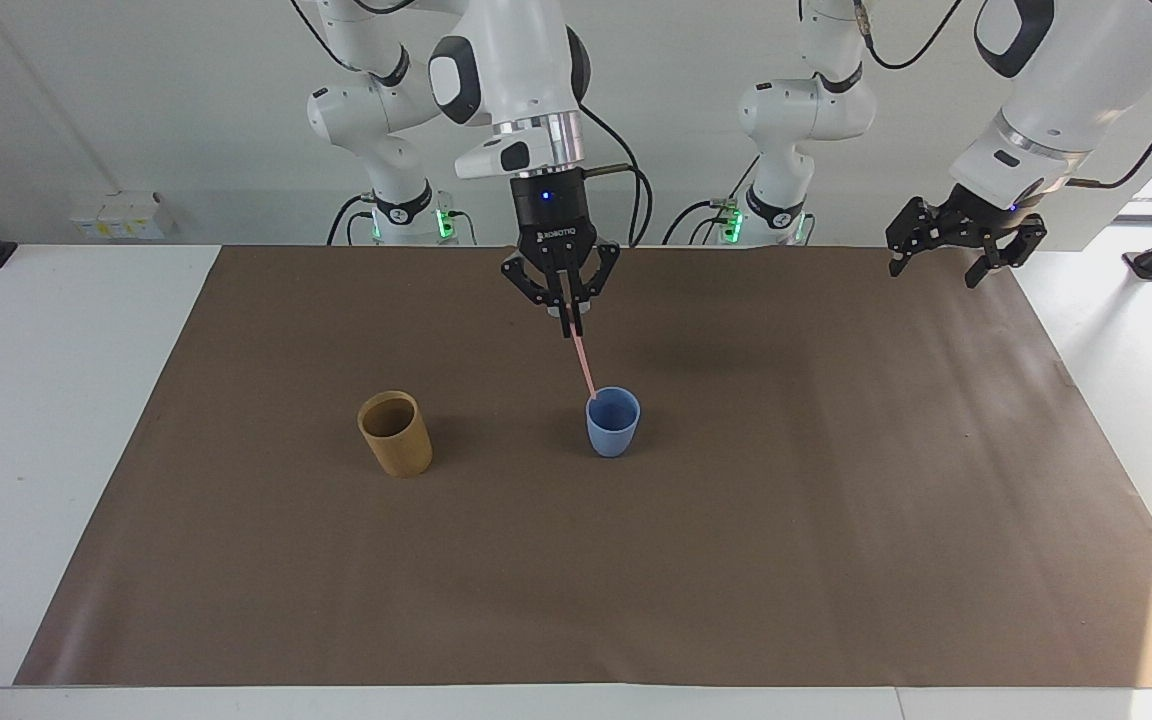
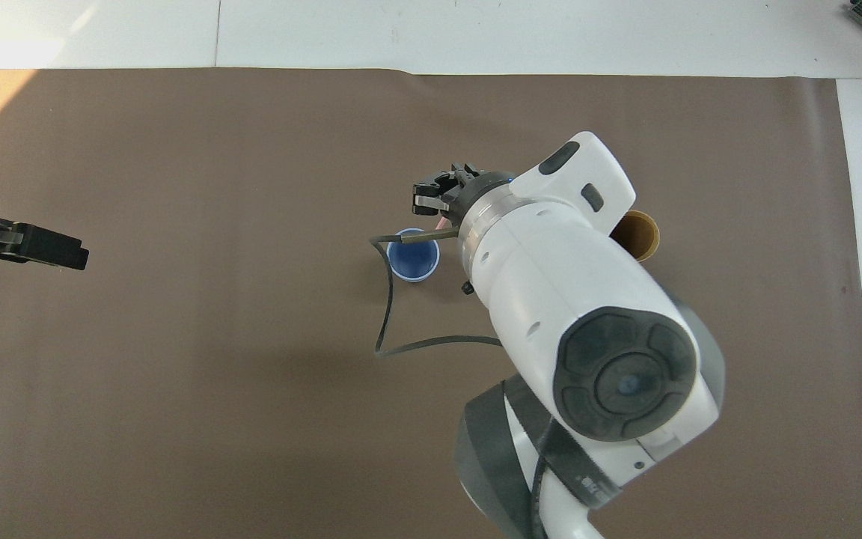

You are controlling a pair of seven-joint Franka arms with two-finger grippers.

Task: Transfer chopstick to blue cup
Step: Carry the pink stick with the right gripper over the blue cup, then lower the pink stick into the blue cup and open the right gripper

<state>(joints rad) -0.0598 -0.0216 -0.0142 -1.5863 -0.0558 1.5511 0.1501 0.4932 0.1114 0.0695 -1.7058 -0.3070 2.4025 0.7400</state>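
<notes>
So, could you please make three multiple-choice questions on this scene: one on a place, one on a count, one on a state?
1. Where is the lower tip of the thin pale-pink chopstick?
A. At the rim of the small light-blue plastic cup
B. Inside the taller tan-brown cylindrical cup
C. Flat on the brown paper mat

2. How many cups stand on the mat?
A. One
B. Two
C. Three

3. What is the state of the right gripper?
A. Open and empty
B. Shut on the chopstick
C. Resting on the mat

Answers:
1 A: the facing view shows the tip at the blue cup's rim.
2 B: only the blue cup and the tan cup are there.
3 B: the stick hangs from its closed fingertips over the blue cup, while the left gripper waits, open, over the mat's edge.
</notes>
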